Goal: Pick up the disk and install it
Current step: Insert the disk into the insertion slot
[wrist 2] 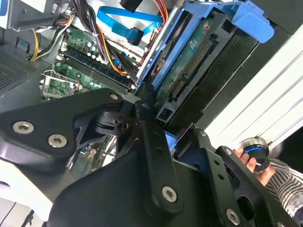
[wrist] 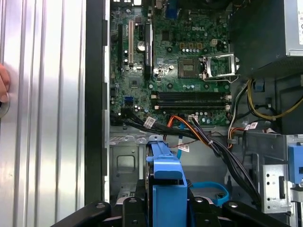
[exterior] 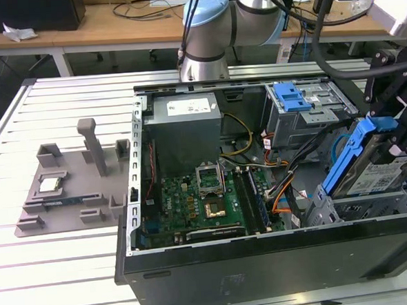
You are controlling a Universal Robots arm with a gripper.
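Your gripper [wrist: 168,208] is clamped on the disk [exterior: 377,169], held tilted at about 3 o'clock in the exterior view. That slant angles it toward the drive bay [exterior: 373,208] beneath it.

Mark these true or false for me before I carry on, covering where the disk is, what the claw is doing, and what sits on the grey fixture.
1. The disk is tilted at the drive bay, on the exterior view's right. True.
2. The claw is shut on the disk's blue frame in the first wrist view. True.
3. The disk lies flat on the grey fixture outside the case. False: it is at the computer case, held by the claw.
4. The motherboard's processor socket is hidden under a cooler. False: the socket is uncovered.
5. A small square chip sits on the grey fixture. True.
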